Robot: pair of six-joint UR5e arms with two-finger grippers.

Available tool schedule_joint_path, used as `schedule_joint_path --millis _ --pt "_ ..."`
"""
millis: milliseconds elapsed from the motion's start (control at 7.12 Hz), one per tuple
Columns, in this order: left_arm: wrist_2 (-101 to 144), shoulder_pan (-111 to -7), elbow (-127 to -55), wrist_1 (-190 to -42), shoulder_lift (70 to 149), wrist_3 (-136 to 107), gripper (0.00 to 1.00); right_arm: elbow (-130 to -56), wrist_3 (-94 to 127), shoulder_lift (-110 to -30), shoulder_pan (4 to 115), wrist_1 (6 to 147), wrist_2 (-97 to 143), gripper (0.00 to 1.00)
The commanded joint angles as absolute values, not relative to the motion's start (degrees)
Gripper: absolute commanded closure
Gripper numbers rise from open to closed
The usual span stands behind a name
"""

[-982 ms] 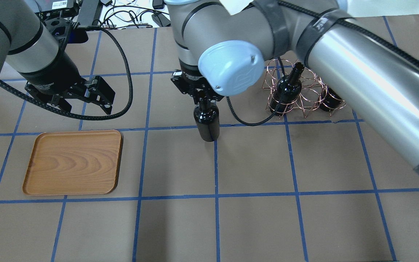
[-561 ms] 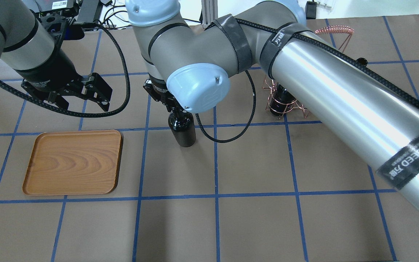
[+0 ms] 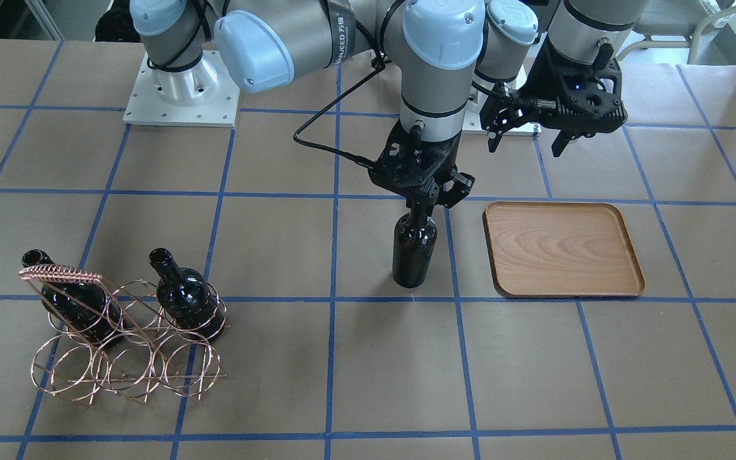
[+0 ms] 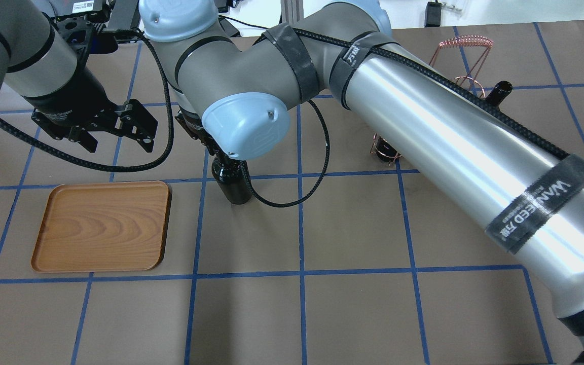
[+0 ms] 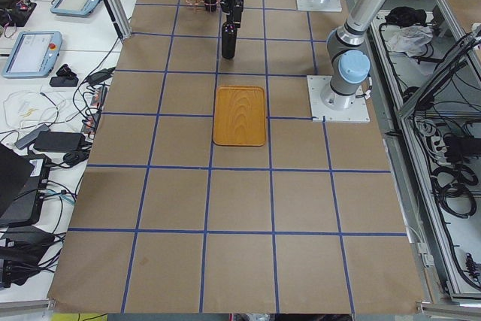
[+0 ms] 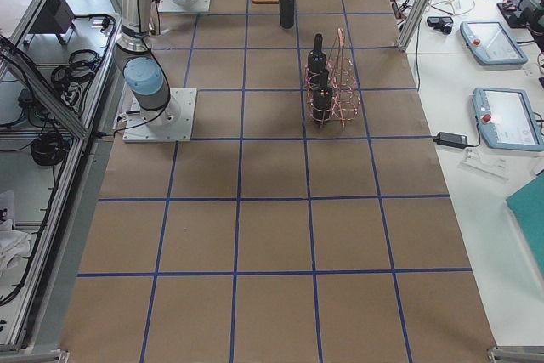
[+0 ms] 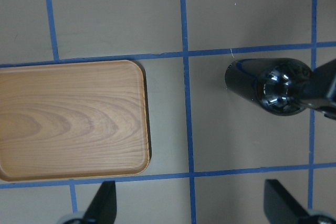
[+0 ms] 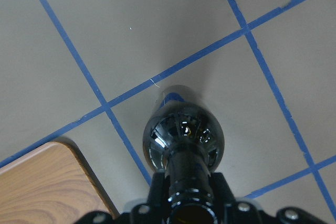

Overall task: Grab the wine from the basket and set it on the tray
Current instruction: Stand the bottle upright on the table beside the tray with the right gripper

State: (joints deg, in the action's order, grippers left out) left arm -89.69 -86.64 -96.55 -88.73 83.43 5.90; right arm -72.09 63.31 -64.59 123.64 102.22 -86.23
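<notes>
My right gripper (image 3: 420, 203) is shut on the neck of a near-black wine bottle (image 3: 414, 252) and holds it upright beside the wooden tray (image 3: 563, 249). In the overhead view the bottle (image 4: 233, 185) is one grid line right of the tray (image 4: 102, 225). The right wrist view shows the bottle (image 8: 184, 129) from above and a tray corner (image 8: 47, 182). My left gripper (image 4: 117, 144) is open and empty, behind the tray. The copper wire basket (image 3: 125, 358) holds two more bottles (image 3: 186, 297).
My right arm stretches across the table and hides most of the basket in the overhead view; only its coiled handle (image 4: 467, 43), a bottle neck and a bit of wire show. The left wrist view shows the tray (image 7: 68, 119) and the held bottle (image 7: 273, 87) off to the right.
My right gripper has carried the bottle leftward in the overhead view, from the table's middle to close beside the tray. The left gripper has barely moved.
</notes>
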Motion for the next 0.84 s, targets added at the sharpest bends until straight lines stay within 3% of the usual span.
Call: schedule_joint_path --millis 0,421,702 --pt "-90.0 -86.6 -96.5 -88.3 83.4 6.1 0.0 -69.7 64.4 -63.2 123.9 102.4 -86.3 1.0" --pt "-92.3 -80.1 -96.0 -88.8 83.1 6.4 0.0 -69.5 64.8 -62.3 123.9 103.0 -86.2 0.98" --pt "-92.6 -75.6 -96.1 -89.2 83.1 9.1 0.0 -69.5 65.3 -62.1 123.9 103.2 -85.4 0.76"
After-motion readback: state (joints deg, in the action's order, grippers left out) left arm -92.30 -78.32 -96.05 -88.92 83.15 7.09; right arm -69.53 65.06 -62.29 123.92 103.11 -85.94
